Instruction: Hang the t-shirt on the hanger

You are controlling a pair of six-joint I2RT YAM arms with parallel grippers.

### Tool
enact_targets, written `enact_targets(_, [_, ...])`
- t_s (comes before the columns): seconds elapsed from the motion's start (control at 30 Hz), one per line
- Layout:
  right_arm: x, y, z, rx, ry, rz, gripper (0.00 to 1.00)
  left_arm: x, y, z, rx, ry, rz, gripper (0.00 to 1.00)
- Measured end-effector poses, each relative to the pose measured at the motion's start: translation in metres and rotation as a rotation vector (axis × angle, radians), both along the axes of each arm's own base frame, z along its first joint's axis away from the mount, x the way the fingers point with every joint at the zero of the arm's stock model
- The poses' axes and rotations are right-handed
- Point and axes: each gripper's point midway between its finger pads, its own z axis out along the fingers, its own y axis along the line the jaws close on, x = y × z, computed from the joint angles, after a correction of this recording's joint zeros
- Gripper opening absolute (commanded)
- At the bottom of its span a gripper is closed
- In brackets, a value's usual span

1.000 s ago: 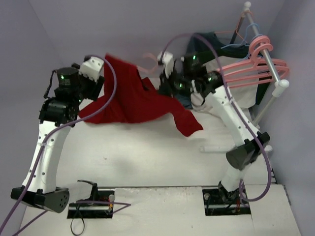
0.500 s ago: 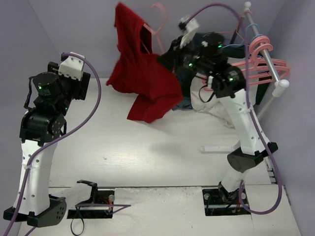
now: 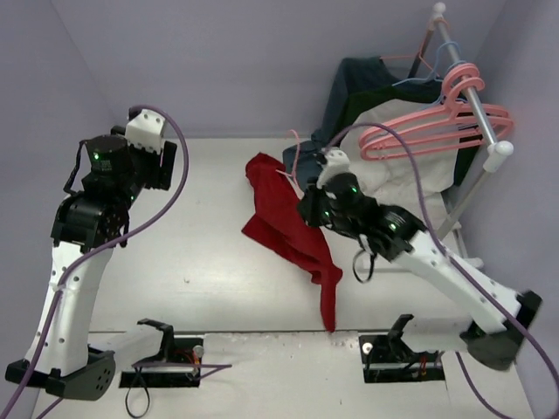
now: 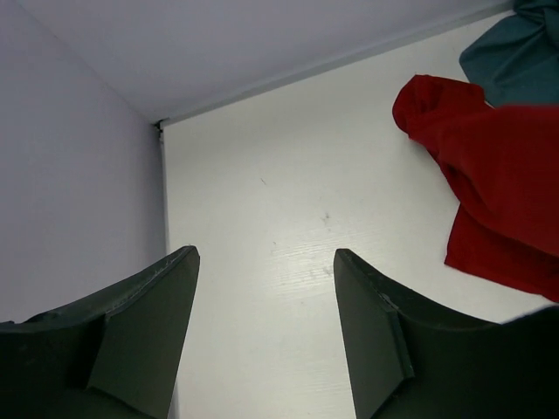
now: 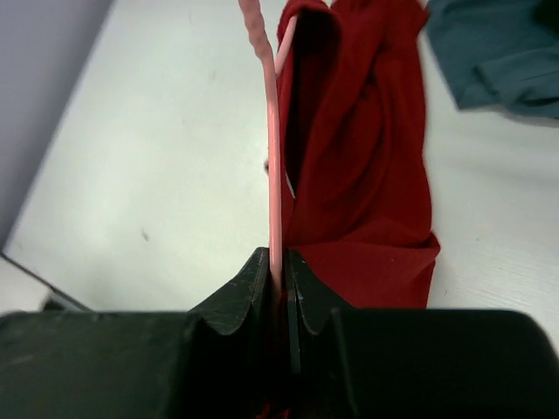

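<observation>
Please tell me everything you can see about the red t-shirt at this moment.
The t-shirt is plain deep-red soft cloth, crumpled into a long, narrow shape. It stretches from the middle of the white table toward the near edge, its lower end tapering to a thin strip. No print shows. The pink hanger runs along its upper part, cloth against it, and the right gripper has its fingers shut on that hanger. The left gripper stands open, apart from it.

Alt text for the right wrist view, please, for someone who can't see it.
The right tool is shut on the slim salmon-pink hanger, seen edge-on running away from the camera. The deep-red t-shirt is bunched along its right side above the white table. A dark blue-grey garment lies in the top right corner.
</observation>
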Motion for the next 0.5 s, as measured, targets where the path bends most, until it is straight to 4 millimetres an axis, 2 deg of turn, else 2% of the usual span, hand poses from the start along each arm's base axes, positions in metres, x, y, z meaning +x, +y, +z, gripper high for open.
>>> enact_targets(0.13, [-0.008,-0.028,0.055,0.159,-0.123,-0.148,0.00,-0.004,-0.007,-0.007,-0.020,0.028,-0.005,0.59])
enact_targets(0.2, [-0.009,-0.040,0.072,0.213,-0.160,-0.210,0.00,-0.007,-0.009,-0.008,-0.034,0.034,-0.002,0.59])
enact_targets(0.5, [-0.001,-0.109,0.097,0.187,-0.288,-0.496,0.00,-0.023,-0.003,-0.003,-0.162,0.024,0.086,0.59])
